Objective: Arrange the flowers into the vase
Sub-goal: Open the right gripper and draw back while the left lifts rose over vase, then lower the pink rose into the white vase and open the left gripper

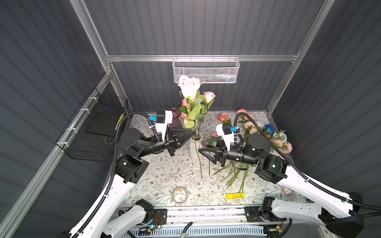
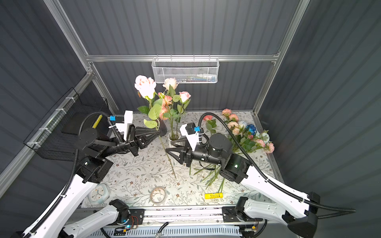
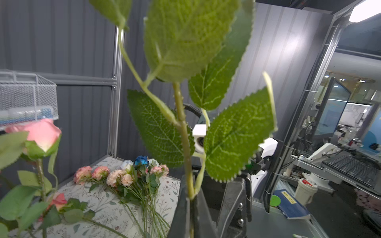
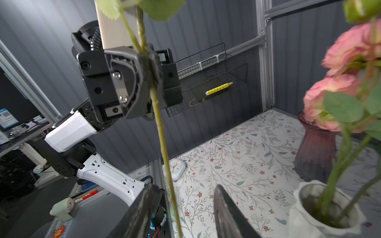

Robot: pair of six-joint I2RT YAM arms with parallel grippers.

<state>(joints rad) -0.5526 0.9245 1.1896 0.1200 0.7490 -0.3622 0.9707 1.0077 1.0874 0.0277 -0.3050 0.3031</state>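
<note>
My left gripper (image 1: 193, 134) (image 3: 191, 198) is shut on the green stem (image 3: 183, 131) of a long pale pink flower (image 1: 188, 85) (image 2: 145, 85), held upright just left of the white vase (image 1: 195, 151) (image 2: 174, 136). The stem's lower end hangs down toward the table (image 1: 201, 175). My right gripper (image 1: 202, 146) (image 4: 184, 188) stands open lower down, and that stem (image 4: 162, 140) passes between its fingers, near one of them. Pink and peach flowers (image 1: 209, 96) (image 2: 170, 82) stand in the vase (image 4: 296, 197). More flowers (image 1: 266, 131) (image 3: 123, 177) lie piled at the table's right.
A dark red glass vase (image 1: 175, 115) (image 4: 317, 152) stands behind the left gripper. At the front lie a round dish (image 1: 179, 194), a yellow box (image 1: 235, 195) and a small clock (image 2: 98, 193). A black wire basket (image 1: 97, 131) hangs left, a white mesh basket (image 1: 206, 70) at the back.
</note>
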